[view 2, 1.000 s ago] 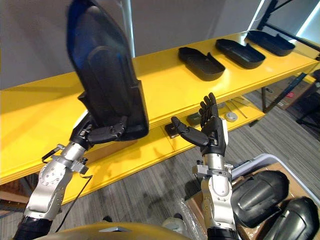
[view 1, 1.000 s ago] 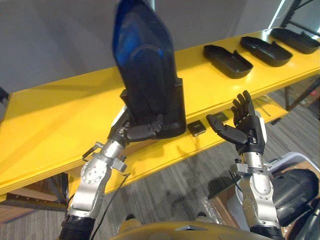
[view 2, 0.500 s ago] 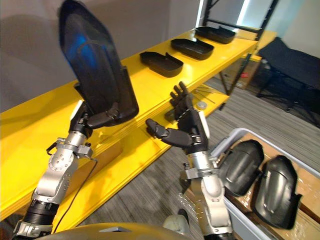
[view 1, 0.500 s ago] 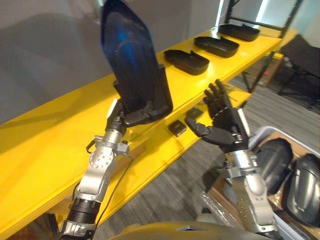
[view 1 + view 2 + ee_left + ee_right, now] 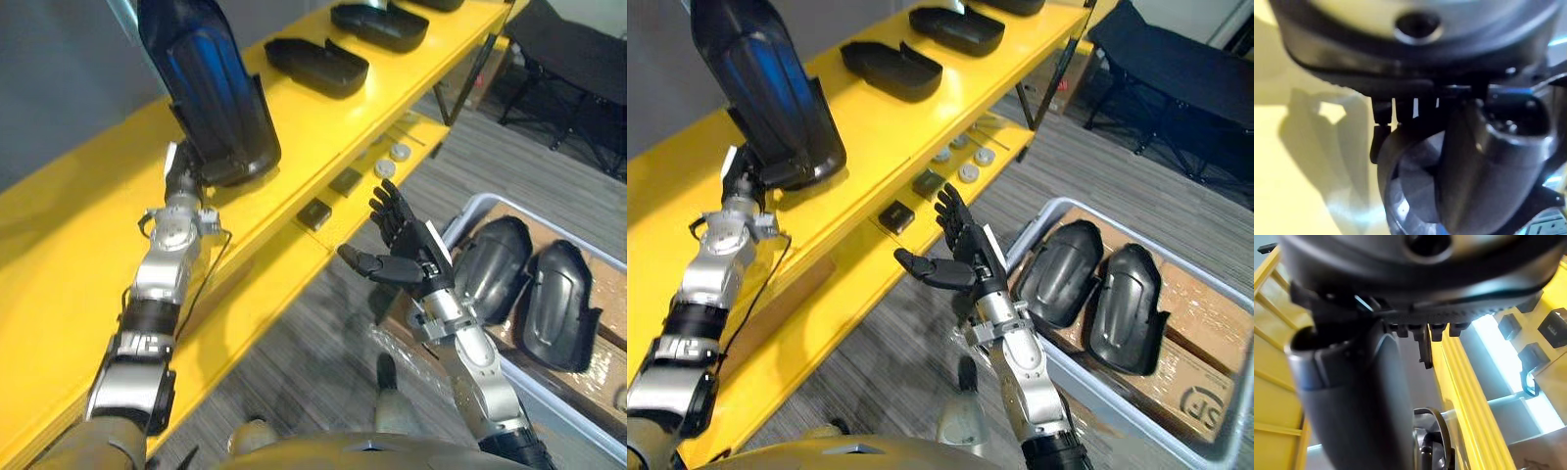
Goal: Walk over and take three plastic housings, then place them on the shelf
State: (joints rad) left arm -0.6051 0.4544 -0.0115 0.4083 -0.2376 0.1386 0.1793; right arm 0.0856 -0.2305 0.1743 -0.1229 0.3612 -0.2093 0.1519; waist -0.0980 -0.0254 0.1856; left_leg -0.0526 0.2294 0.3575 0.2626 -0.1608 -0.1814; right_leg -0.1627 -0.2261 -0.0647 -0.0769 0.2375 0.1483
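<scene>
My left hand (image 5: pixel 182 174) is shut on the lower end of a black plastic housing (image 5: pixel 210 90), which stands upright over the top of the yellow shelf (image 5: pixel 69 235). Whether its base touches the shelf I cannot tell. Three more black housings (image 5: pixel 315 65) (image 5: pixel 378 23) lie farther along the shelf top. My right hand (image 5: pixel 409 258) hangs open over the floor in front of the shelf, palm facing left, holding nothing. Two further housings (image 5: pixel 1060 270) (image 5: pixel 1127 307) lie in a grey bin (image 5: pixel 1070 208) to the right.
Small dark boxes (image 5: pixel 313 213) and round discs (image 5: pixel 386 168) sit on the shelf's lower ledge. The bin also holds a cardboard box (image 5: pixel 1189 382). A black folding seat (image 5: pixel 1176 61) stands at the far right. Grey carpet lies between shelf and bin.
The camera has swung right and down, bringing the bin into view. My left arm has stretched out and lowered the housing toward the shelf top. The right hand stays open.
</scene>
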